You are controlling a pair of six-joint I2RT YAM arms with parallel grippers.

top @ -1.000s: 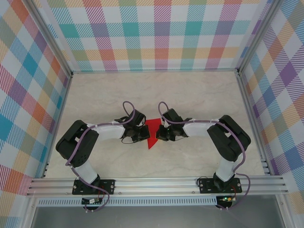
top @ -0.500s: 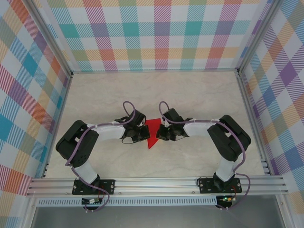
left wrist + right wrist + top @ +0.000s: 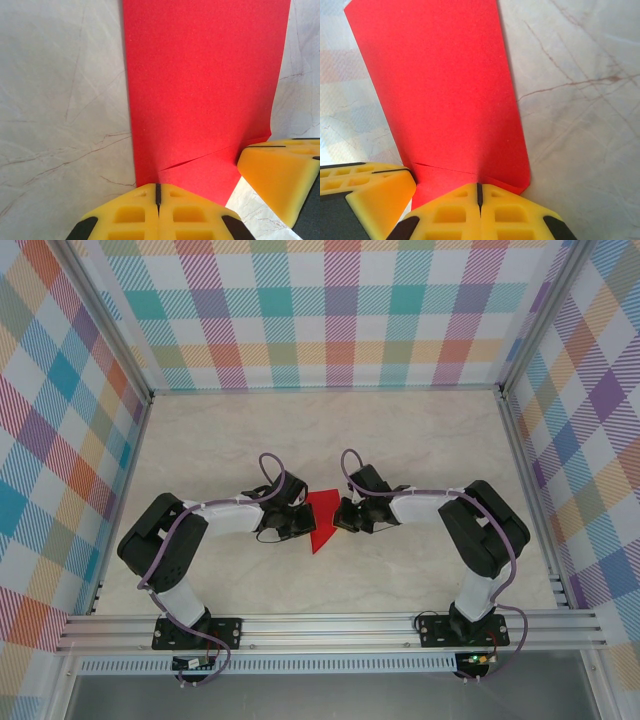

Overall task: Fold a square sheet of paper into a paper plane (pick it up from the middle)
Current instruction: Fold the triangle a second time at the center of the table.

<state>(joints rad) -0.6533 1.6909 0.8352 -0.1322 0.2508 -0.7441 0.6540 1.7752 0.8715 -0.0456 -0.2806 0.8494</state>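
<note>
Flanking the folded red paper, left gripper and right gripper, both fully closed, tips touching it

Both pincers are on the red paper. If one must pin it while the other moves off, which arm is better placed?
Probably left. The right pincer, shut, is already moving to the right on the red paper; the left pincer, also shut, stays still on it.

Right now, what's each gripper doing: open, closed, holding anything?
Left gripper: closed, tips meeting the red paper; a true pinch cannot be told.
Right gripper: closed, tips likewise at the paper's opposite side.
</note>
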